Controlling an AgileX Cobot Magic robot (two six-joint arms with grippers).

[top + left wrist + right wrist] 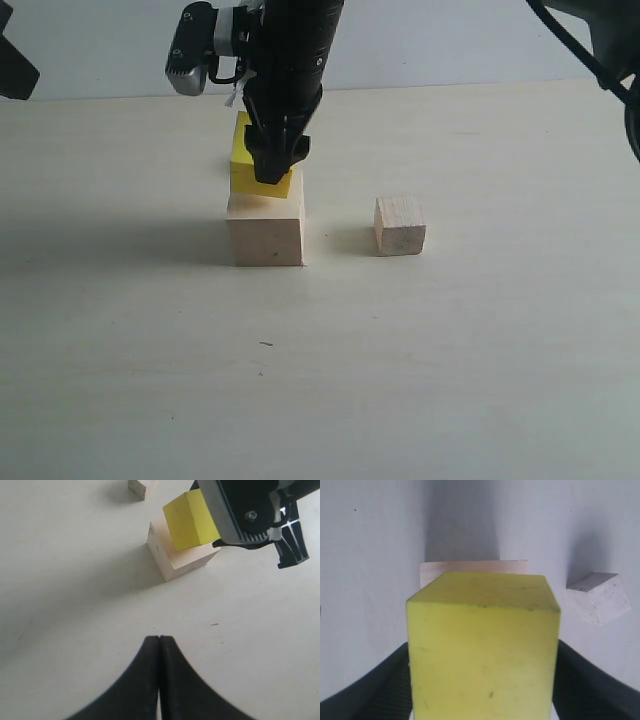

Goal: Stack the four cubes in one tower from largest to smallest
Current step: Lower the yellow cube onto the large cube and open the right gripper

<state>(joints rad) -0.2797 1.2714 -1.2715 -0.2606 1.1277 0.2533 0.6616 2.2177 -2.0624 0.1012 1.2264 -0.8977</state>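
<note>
My right jaws grip the yellow cube [241,170] by opposite faces, directly above the largest pale wood cube [265,232]. I cannot tell whether its underside touches the wood. The release turns on that alignment, and the yellow seems slightly twisted against the block below. The left jaws are pressed shut, empty, over bare bench [450,380]. A small pale wood cube [400,226] sits apart, nearer my right arm. The yellow looks smooth and painted, the wood matte with faint grain, and all are sharp-edged. I see the smallest cube.
</note>
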